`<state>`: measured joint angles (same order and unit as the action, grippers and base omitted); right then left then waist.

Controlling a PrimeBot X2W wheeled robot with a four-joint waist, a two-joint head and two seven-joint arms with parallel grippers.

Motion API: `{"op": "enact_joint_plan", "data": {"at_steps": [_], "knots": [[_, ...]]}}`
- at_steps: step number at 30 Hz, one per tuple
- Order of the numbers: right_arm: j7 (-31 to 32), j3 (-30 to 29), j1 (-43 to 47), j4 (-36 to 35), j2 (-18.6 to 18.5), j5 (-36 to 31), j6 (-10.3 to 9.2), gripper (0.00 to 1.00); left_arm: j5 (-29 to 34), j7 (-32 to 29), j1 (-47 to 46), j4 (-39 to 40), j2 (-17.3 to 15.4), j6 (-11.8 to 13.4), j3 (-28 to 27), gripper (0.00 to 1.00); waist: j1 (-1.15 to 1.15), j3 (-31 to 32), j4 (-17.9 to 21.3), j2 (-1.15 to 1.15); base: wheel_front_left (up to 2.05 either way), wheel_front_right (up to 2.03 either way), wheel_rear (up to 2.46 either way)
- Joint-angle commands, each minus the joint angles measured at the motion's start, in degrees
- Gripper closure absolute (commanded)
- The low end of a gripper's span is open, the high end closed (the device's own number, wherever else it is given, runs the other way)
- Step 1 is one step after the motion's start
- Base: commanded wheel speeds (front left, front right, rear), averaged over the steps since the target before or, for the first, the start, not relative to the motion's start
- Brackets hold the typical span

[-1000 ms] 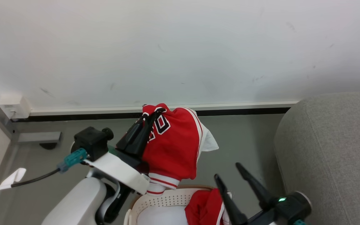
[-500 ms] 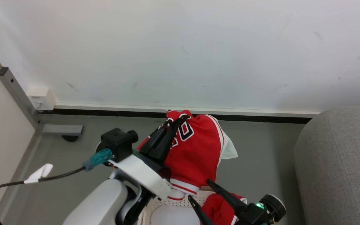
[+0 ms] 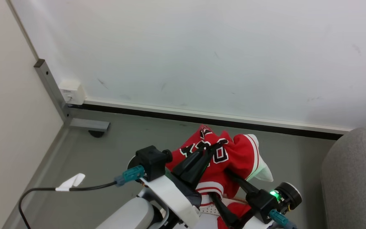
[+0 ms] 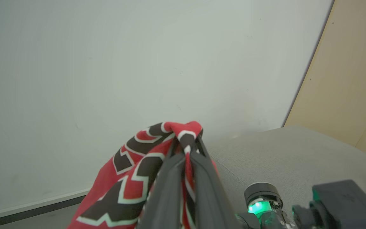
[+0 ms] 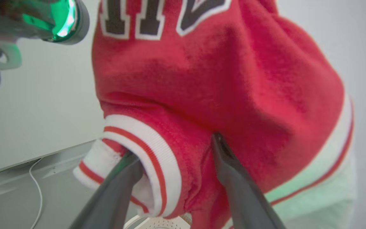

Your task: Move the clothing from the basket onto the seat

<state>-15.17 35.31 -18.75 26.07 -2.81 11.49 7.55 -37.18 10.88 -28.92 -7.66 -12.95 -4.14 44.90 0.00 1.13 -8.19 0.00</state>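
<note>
Jersey [image 3: 237, 152] is held aloft at lower centre of the head view, above the basket [image 3: 209, 210], whose perforated white wall is just seen at the bottom edge.

Cloth: red, fleecy, with black numerals outlined in white. The ribbed white hem is striped red, and a white side band carries a thin red line. A pale flap hangs at its right.

Left gripper [image 3: 216, 147] is clamped on a bunched fold by the numerals. In the left wrist view the fold is pinched between the fingers [image 4: 170, 178] with no gap left.

Right gripper [image 3: 218, 182] is spread wide under the jersey. In the right wrist view its fingers [image 5: 233, 178] are set either side of the striped hem; whether they press it cannot be told.

A second red piece [image 3: 237, 209] is seen lower down, probably in the basket.

Seat [image 3: 354, 178] is noted at the right edge, apart from the jersey.
</note>
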Motion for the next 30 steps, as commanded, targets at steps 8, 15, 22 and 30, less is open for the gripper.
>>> {"op": "enact_joint_plan", "data": {"at_steps": [8,15,22,30], "knots": [[0.0,-1.7,-1.4,1.3,-0.2,0.6,-0.12,1.00,-1.0,-0.4,0.9,1.1,0.3,0.0,0.6,1.00,0.00,0.1,-1.7,0.00,0.00,0.00,0.00],[0.0,-2.0,-1.0,0.9,-0.2,1.3,-0.12,1.00,-1.4,0.2,0.9,0.4,-0.5,0.4,-0.3,1.00,0.00,0.0,-1.4,0.00,0.00,0.00,0.00],[0.0,-3.5,0.7,-2.0,-0.2,2.9,-0.12,1.00,-1.7,0.9,0.9,-0.7,-1.2,0.9,-1.1,1.00,0.00,-0.1,-0.6,0.00,0.00,0.00,0.00],[0.0,-8.0,3.6,-8.6,-0.2,5.2,-0.12,1.00,-1.5,1.6,1.6,-1.7,-1.7,0.8,-1.1,0.17,0.00,-0.6,2.9,0.00,0.00,0.00,0.00]]}}
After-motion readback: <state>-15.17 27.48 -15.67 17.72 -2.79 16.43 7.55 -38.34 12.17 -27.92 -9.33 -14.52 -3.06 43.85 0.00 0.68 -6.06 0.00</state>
